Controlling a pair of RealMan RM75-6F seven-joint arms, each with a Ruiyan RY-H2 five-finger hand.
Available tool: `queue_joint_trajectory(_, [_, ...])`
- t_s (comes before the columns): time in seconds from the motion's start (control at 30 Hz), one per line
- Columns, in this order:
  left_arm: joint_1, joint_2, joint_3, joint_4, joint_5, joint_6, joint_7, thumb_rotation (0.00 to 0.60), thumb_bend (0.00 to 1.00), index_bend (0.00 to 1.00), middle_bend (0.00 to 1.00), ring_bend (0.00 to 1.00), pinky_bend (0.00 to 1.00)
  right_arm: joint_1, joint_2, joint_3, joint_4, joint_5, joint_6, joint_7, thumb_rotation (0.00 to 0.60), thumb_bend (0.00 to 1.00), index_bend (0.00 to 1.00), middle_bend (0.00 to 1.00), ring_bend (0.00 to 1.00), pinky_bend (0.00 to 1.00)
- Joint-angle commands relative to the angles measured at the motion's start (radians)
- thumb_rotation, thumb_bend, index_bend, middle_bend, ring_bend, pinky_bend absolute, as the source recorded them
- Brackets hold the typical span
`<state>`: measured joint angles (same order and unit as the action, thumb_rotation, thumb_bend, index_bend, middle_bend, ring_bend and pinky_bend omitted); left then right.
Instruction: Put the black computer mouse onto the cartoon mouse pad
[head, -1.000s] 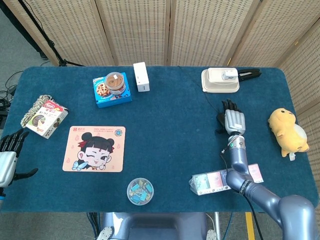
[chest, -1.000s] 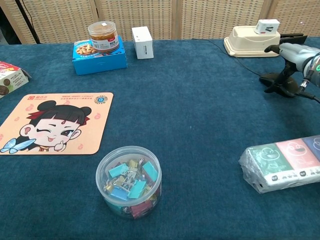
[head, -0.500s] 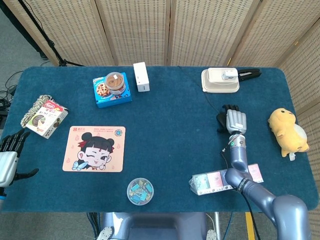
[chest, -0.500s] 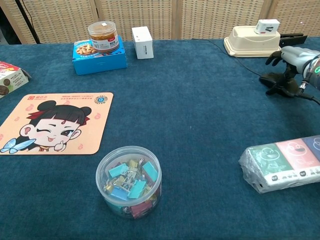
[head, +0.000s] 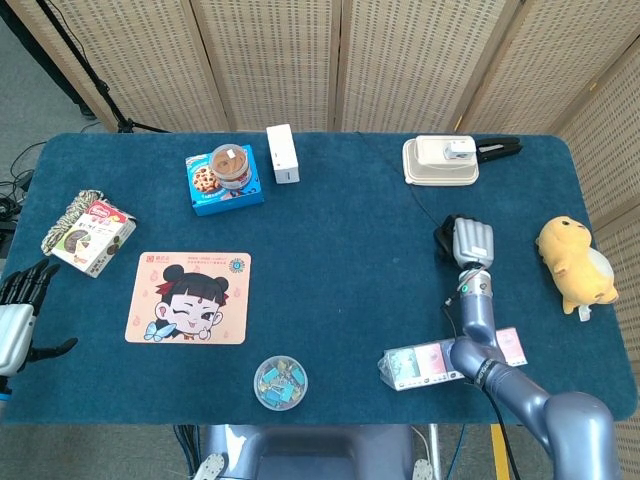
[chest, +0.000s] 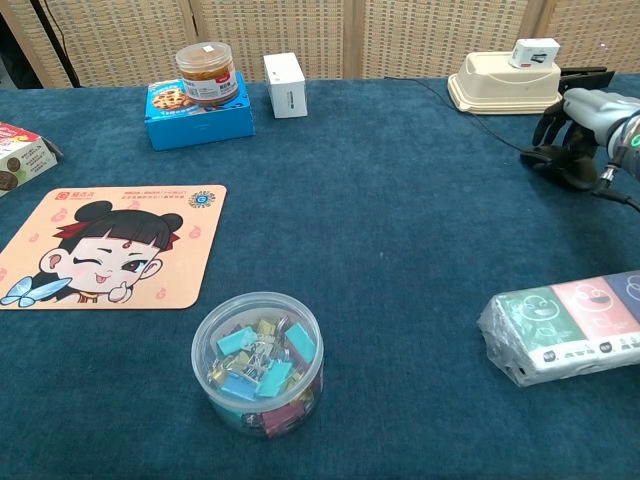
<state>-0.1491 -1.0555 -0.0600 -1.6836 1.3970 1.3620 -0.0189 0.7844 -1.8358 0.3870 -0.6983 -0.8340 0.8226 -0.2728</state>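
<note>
On a blue table (head: 340, 260), my right hand (head: 472, 241) curls down over the black computer mouse (chest: 556, 161), far right of the cartoon mouse pad (head: 190, 297). My left hand (head: 20, 300) is spread, holding nothing. A clear tub (chest: 257, 360) holds coloured binder clips.

My two cameras see bright, even, soft light from overhead. Shadows on the dark blue cloth-covered counter (head: 330, 260) are short and faint. Both views are sharp, without glare; my chest view bends straight lines slightly near its edges.
</note>
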Motion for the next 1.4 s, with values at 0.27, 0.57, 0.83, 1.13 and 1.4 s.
queue_joint_trajectory(0.27, [0.001, 0.003, 0.003, -0.001, 0.008, 0.003, -0.007, 0.600, 0.05, 0.00, 0.00, 0.00, 0.00, -0.034, 0.053, -0.044, -0.170, -0.124, 0.066, 0.060, 0.600, 0.70, 0.39, 0.43, 0.35, 0.56])
queue_joint_trajectory(0.57, [0.008, 0.011, 0.012, -0.003, 0.039, 0.020, -0.027, 0.600, 0.05, 0.00, 0.00, 0.00, 0.00, -0.030, 0.074, -0.094, -0.405, -0.259, 0.163, 0.028, 0.600, 0.79, 0.40, 0.43, 0.35, 0.56])
queue_joint_trajectory(0.83, [0.018, 0.026, 0.020, 0.006, 0.067, 0.041, -0.079, 0.600, 0.05, 0.00, 0.00, 0.00, 0.00, 0.019, -0.025, -0.088, -0.466, -0.270, 0.200, -0.055, 0.600, 0.79, 0.40, 0.43, 0.35, 0.56])
queue_joint_trajectory(1.13, [0.022, 0.037, 0.022, 0.017, 0.078, 0.047, -0.117, 0.600, 0.05, 0.00, 0.00, 0.00, 0.00, 0.070, -0.170, -0.078, -0.381, -0.247, 0.180, -0.075, 0.600, 0.80, 0.40, 0.43, 0.35, 0.56])
queue_joint_trajectory(1.4, [0.022, 0.036, 0.022, 0.018, 0.075, 0.044, -0.114, 0.600, 0.05, 0.00, 0.00, 0.00, 0.00, 0.057, -0.212, -0.081, -0.353, -0.253, 0.176, -0.027, 0.600, 0.73, 0.26, 0.32, 0.26, 0.44])
